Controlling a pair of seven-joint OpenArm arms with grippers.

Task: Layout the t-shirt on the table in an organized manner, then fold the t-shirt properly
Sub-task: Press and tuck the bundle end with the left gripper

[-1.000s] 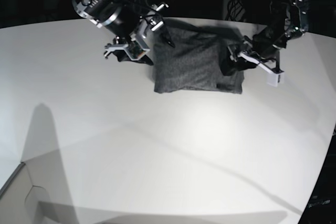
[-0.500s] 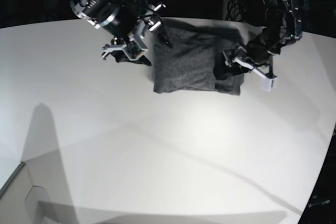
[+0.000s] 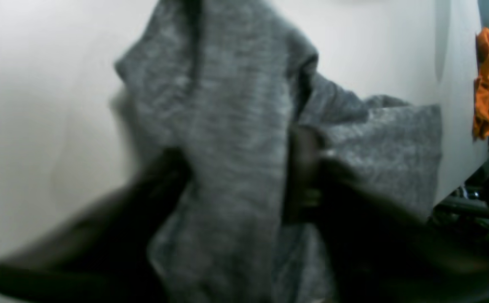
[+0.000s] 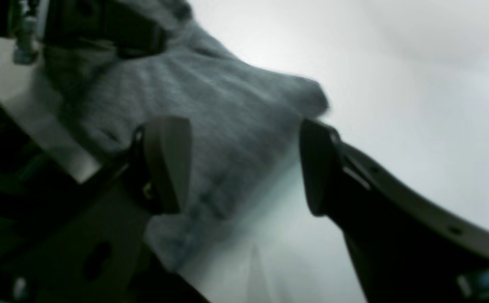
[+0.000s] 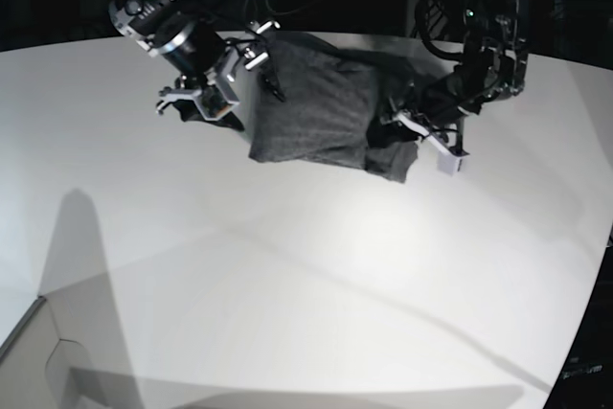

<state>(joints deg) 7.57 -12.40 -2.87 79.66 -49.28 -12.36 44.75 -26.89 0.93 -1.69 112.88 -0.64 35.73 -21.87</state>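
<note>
Well, the white table [image 5: 306,275] takes up nearly everything, bearing one folded grey t-shirt [image 5: 316,112] near its far edge; an orange rag [image 3: 485,84] hangs beyond. Two arms flank the shirt. The left gripper [image 5: 407,131] pinches the shirt's edge. The right gripper [image 4: 244,164] is spread wide over the other side, holding nothing.

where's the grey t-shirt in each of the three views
Base: the t-shirt lies folded at top centre, between the two arms.
Left wrist: it fills the middle of the picture, draped between the left pincer's dark blurred fingers.
Right wrist: upper left, behind the open right pincer.
Shared landmark: the white table.
</note>
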